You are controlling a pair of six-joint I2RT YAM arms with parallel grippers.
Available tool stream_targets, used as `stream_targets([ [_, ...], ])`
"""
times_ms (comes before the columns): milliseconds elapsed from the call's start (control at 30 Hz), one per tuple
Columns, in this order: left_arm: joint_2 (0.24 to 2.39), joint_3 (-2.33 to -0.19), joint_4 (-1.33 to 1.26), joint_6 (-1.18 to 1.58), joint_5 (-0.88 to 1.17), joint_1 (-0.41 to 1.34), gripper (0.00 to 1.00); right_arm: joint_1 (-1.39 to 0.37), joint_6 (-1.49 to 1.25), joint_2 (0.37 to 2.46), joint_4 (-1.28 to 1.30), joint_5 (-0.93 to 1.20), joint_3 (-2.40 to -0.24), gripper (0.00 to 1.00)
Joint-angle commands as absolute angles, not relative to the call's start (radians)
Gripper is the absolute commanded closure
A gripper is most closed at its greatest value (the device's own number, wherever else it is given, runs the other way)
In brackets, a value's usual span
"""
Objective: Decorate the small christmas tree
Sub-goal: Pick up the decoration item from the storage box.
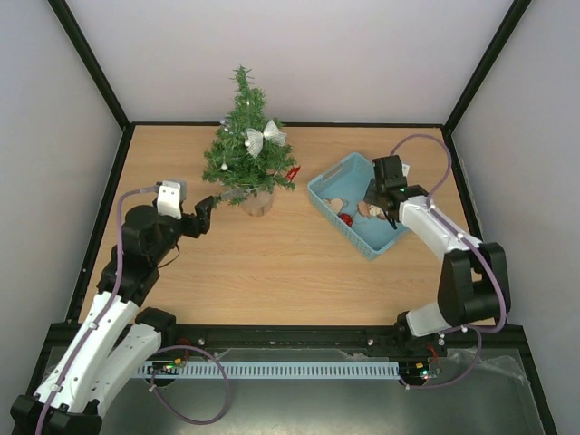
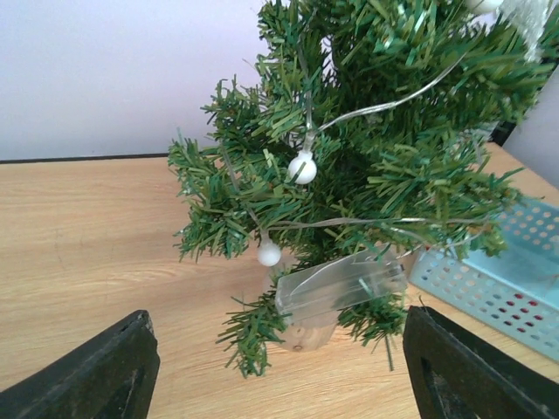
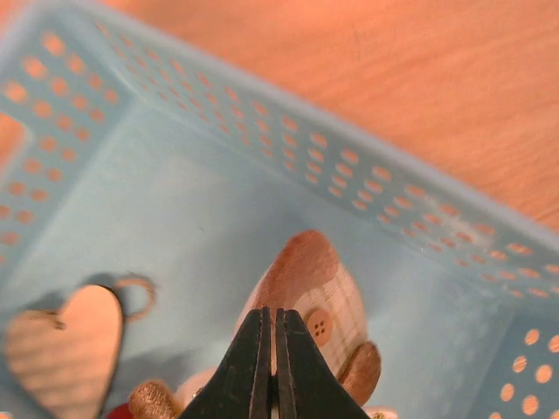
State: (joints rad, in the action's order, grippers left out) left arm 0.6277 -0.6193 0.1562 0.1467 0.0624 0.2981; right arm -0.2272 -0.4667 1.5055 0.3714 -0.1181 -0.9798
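I see the left jaws wide before the small christmas tree (image 2: 367, 131). Only the right wrist view shows me the right jaws closed over a fabric ornament (image 3: 323, 279).

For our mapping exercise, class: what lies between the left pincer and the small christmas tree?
Nothing but bare table between the left pincer and the small christmas tree, shown in the top external view.
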Motion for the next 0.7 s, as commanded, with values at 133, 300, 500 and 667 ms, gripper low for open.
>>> stream_targets([
  [133, 0.626, -0.707, 0.138, 0.232, 0.178, 0.301, 0.3, -0.222, -0.482, 1.309, 0.427, -0.057, -1.057, 0.98],
  [300, 0.633, -0.734, 0.112, 0.302, 0.275, 0.301, 0.37, -0.232, -0.548, 1.213, 0.39, 0.06, -1.062, 0.98],
  [500, 0.642, -0.72, 0.03, 0.364, 0.419, 0.313, 0.43, -0.312, -0.698, 1.109, 0.264, 0.183, -1.013, 0.98],
  [667, 0.643, -0.661, -0.063, 0.375, 0.524, 0.361, 0.46, -0.397, -0.823, 1.058, 0.148, 0.207, -0.971, 0.98],
])
